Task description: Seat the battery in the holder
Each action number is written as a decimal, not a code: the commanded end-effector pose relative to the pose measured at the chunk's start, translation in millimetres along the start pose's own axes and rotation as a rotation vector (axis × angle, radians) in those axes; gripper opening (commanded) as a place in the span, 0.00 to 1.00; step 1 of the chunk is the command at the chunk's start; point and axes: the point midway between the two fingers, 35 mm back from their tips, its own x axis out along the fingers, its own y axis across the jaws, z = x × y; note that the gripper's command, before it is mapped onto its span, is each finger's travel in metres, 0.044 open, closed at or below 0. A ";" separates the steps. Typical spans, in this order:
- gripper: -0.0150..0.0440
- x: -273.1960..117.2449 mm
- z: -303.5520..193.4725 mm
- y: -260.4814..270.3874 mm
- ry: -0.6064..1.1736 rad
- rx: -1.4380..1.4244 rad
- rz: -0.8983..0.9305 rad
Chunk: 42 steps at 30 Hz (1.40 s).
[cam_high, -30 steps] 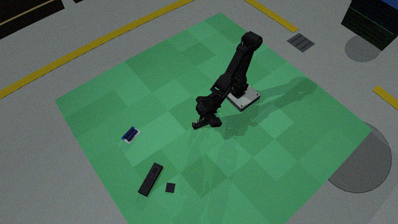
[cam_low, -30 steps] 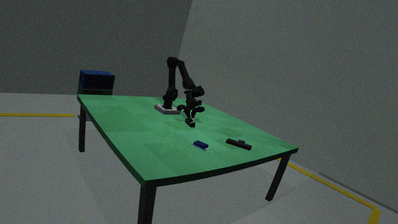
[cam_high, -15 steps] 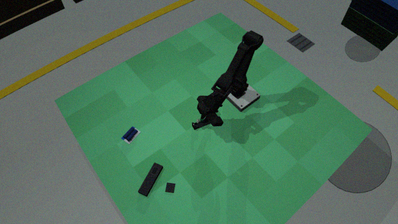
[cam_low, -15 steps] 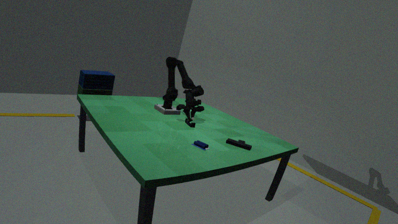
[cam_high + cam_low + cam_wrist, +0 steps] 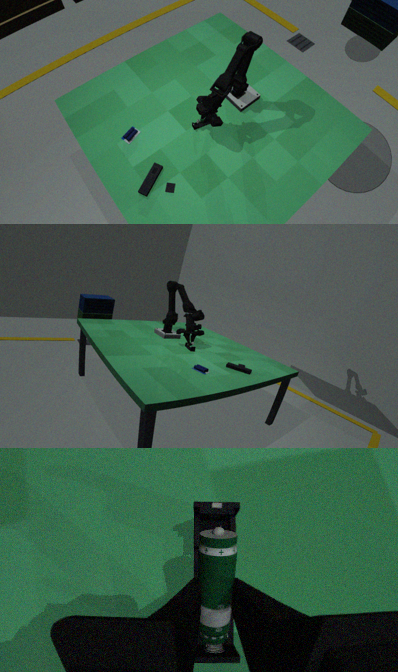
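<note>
Where white bands the battery (image 5: pixel 218 578), pluses show.

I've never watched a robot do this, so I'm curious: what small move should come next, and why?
Probably ease the battery gently toward the lip: the gripper grips it, its flat end meets the spring, yet its terminal stops short.

From here the arm's wrist (image 5: pixel 207 107) covers most of the battery (image 5: pixel 198 121) from above. Side-on, the battery (image 5: pixel 192 343) is too small to judge its tilt. Up close, the fingers run off the bottom edge, and the battery (image 5: pixel 218 583) hides most of the holder's floor.
</note>
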 end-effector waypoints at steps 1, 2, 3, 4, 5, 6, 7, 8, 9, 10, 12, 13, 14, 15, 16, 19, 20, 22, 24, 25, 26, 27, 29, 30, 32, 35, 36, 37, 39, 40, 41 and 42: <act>0.36 2.5 -3.5 -0.8 0.043 -0.011 -0.005; 0.36 2.7 -3.3 -0.8 0.050 -0.011 -0.005; 0.36 3.0 -3.1 -0.7 0.056 -0.012 -0.006; 0.36 3.3 -2.9 -0.7 0.062 -0.012 -0.007; 0.36 3.5 -2.7 -0.7 0.069 -0.012 -0.007; 0.36 3.8 -2.5 -0.7 0.075 -0.013 -0.008; 0.36 4.1 -2.3 -0.6 0.082 -0.013 -0.008; 0.36 4.4 -2.1 -0.6 0.088 -0.014 -0.009; 0.36 4.6 -2.0 -0.6 0.095 -0.014 -0.009; 0.36 4.9 -1.7 -0.6 0.101 -0.015 -0.009; 0.36 5.5 -1.3 -0.5 0.113 -0.016 -0.010; 0.36 5.8 -1.1 -0.5 0.120 -0.016 -0.011; 0.36 6.1 -0.9 -0.5 0.126 -0.017 -0.011; 0.36 6.3 -0.7 -0.5 0.133 -0.017 -0.011; 0.36 6.6 -0.5 -0.5 0.139 -0.017 -0.012; 0.36 7.4 0.0 -0.4 0.158 -0.018 -0.013; 0.36 7.6 0.2 -0.4 0.164 -0.018 -0.014; 0.36 8.2 0.6 -0.4 0.177 -0.018 -0.014; 0.36 8.7 0.9 -0.4 0.190 -0.018 -0.015; 0.36 8.9 1.1 -0.4 0.196 -0.018 -0.016; 0.36 9.2 1.2 -0.4 0.203 -0.018 -0.016; 0.36 9.4 1.4 -0.4 0.209 -0.018 -0.016; 0.36 9.9 1.8 -0.4 0.222 -0.018 -0.017; 0.36 10.2 1.9 -0.4 0.228 -0.018 -0.017; 0.36 10.7 2.3 -0.4 0.241 -0.018 -0.018; 0.36 11.5 2.8 -0.4 0.260 -0.017 -0.018; 0.36 11.7 2.9 -0.4 0.267 -0.017 -0.018; 0.36 12.0 3.1 -0.4 0.273 -0.017 -0.019; 0.36 12.4 3.4 -0.4 0.285 -0.016 -0.019; 0.36 12.7 3.6 -0.4 0.291 -0.016 -0.020; 0.36 12.9 3.7 -0.4 0.298 -0.016 -0.020; 0.36 13.2 3.9 -0.4 0.304 -0.015 -0.020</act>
